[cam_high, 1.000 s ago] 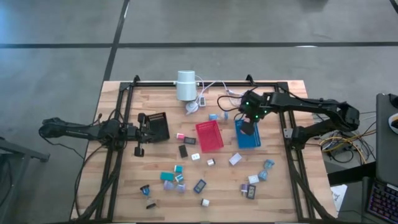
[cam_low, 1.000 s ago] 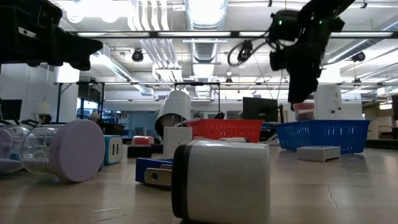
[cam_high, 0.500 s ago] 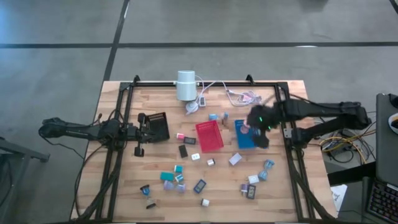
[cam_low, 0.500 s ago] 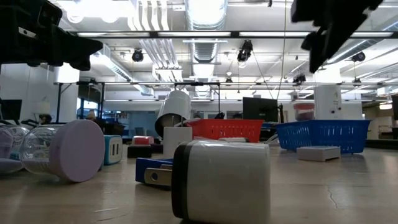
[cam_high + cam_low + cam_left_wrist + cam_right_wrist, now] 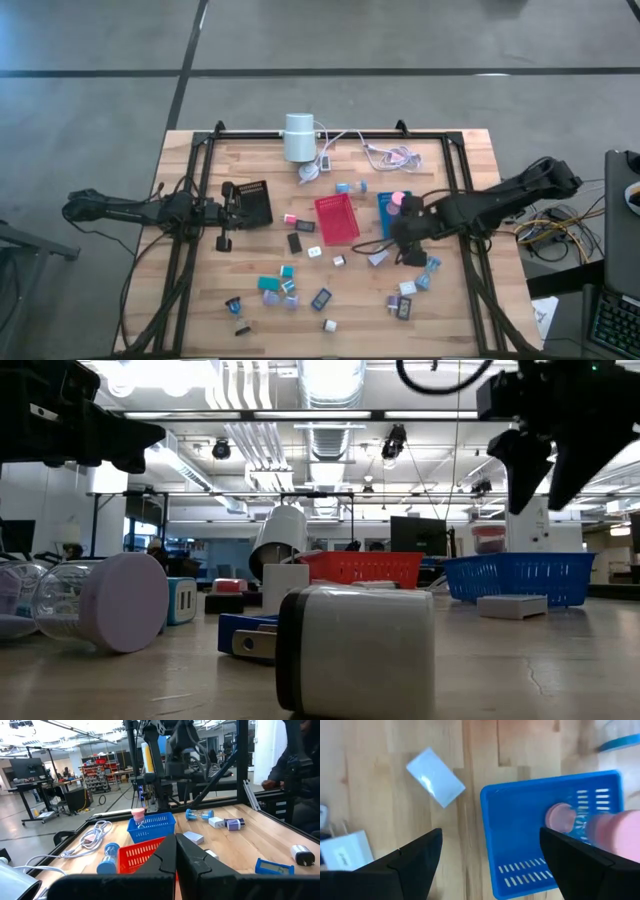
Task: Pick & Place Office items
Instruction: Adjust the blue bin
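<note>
Beside the blue tray (image 5: 396, 216), your right gripper (image 5: 408, 243) hangs above the surface (image 5: 480, 160) with its jaws spread wide and holding nothing; a pink-ended hourglass stands inside that tray, and a pale grey block (image 5: 378, 257) sits on the wood just off the tray's near corner. Well away from the blue tray, past the red tray (image 5: 337, 218), your left gripper (image 5: 226, 216) waits by the black tray (image 5: 254, 203), jaws clenched on nothing.

Three trays: one red (image 5: 337, 218), one blue (image 5: 384, 226), one black (image 5: 255, 203), one white cylinder (image 5: 298, 137), two arms
</note>
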Controlling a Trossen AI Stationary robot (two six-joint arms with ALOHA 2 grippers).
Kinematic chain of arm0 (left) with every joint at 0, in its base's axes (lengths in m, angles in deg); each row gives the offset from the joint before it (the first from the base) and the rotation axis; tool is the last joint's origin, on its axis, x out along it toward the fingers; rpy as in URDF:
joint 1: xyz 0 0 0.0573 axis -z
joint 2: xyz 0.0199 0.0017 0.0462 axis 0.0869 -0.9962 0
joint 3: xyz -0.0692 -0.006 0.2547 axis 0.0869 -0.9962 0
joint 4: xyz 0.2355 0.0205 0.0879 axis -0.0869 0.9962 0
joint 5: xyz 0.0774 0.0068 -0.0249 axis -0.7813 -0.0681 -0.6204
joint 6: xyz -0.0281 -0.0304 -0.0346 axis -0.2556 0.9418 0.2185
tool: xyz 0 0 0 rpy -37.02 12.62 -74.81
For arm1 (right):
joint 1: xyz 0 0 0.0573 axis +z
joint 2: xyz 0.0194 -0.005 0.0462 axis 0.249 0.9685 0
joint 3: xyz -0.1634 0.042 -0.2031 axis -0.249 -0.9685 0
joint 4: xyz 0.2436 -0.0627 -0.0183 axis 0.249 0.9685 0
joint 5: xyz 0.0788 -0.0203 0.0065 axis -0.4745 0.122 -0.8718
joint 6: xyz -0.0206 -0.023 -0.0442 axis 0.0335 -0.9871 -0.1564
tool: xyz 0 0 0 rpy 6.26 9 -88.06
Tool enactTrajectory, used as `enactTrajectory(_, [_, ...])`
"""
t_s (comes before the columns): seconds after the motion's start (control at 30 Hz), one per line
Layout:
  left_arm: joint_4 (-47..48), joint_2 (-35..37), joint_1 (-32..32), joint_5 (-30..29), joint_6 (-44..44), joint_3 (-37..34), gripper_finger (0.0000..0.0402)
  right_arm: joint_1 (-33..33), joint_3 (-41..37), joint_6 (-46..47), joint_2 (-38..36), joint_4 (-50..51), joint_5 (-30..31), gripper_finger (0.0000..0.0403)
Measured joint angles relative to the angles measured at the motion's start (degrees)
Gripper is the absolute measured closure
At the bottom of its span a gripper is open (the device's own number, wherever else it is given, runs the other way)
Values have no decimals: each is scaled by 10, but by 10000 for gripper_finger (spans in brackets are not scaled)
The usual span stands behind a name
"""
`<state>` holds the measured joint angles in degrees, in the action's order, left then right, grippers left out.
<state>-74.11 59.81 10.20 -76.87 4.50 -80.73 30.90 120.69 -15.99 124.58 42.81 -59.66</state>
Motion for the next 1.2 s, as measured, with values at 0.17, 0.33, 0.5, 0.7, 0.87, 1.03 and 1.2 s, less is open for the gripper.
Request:
enactTrajectory(0.17, [0,0,0,0,-2,0,396,-10,-3,-19,49,1,-38,91])
enactTrajectory(0.33, [0,0,0,0,-2,0,396,-14,-10,-18,87,0,-25,133])
enactTrajectory(0.5, [0,0,0,0,-1,0,396,-17,-24,0,113,-2,-12,173])
enactTrajectory(0.7, [0,0,0,0,0,1,396,-26,-46,24,122,-10,-15,216])
enactTrajectory(0.87, [0,0,0,0,0,1,396,-33,-49,48,116,-14,-25,263])
enactTrajectory(1.03, [0,0,0,0,5,3,396,-34,-49,44,114,-19,-55,310])
enactTrajectory(1.2, [0,0,0,0,16,7,396,-34,-49,46,114,-44,-76,352])
